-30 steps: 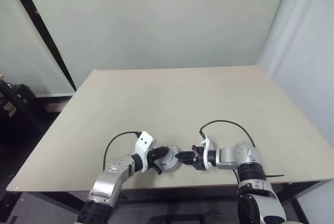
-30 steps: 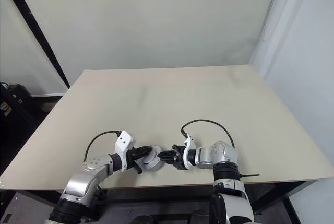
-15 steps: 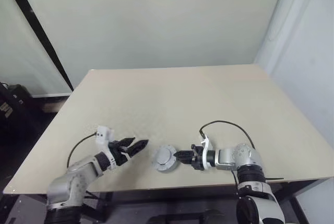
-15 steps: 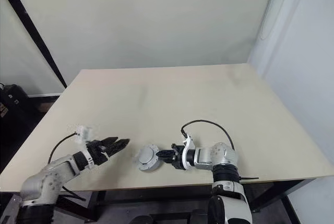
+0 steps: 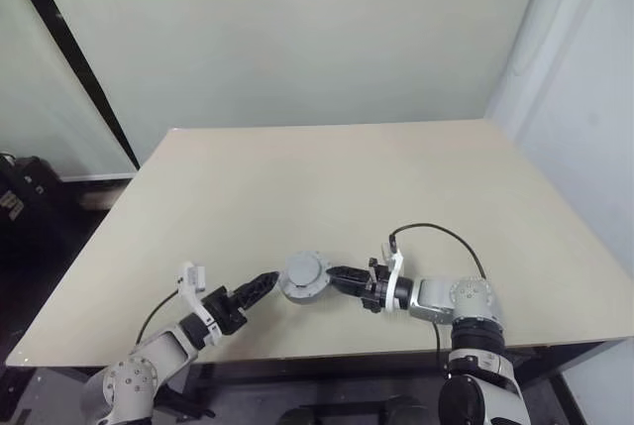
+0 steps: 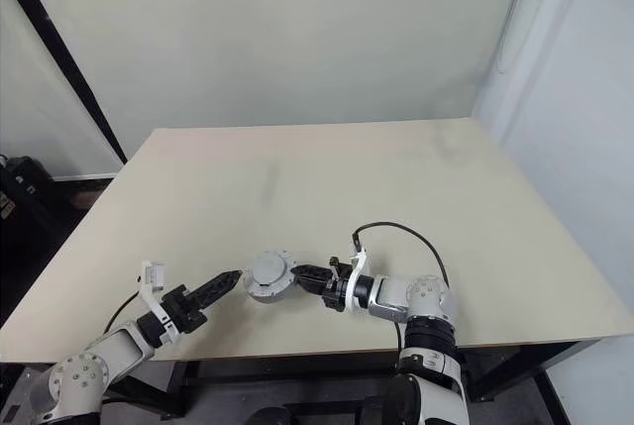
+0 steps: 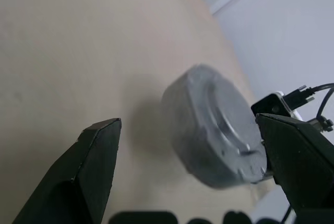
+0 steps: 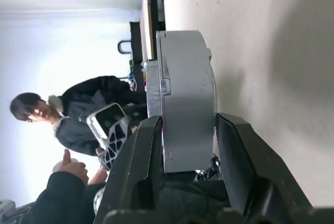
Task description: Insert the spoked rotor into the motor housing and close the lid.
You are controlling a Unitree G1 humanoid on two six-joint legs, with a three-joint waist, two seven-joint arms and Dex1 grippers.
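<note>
Near the front edge of the beige surface [image 5: 416,187], the right claw [image 5: 340,277] reaches level toward the robot's left, its two black fingers [image 8: 141,166] closed on the edge of the motor housing [image 5: 302,275], gripping it by its thickness. The housing, closed with the lid on, is a round grey casing held clear above the surface, its broad stepped face tilted up and toward the left claw [image 5: 260,286]; in the right wrist view its flat faces lie parallel to the fingers. The left claw, just beside the housing on its left, points forward and right at it with its fingers spread wide and holding nothing. Beyond the housing, the right wrist view shows a person [image 8: 78,114] in dark clothing.
</note>
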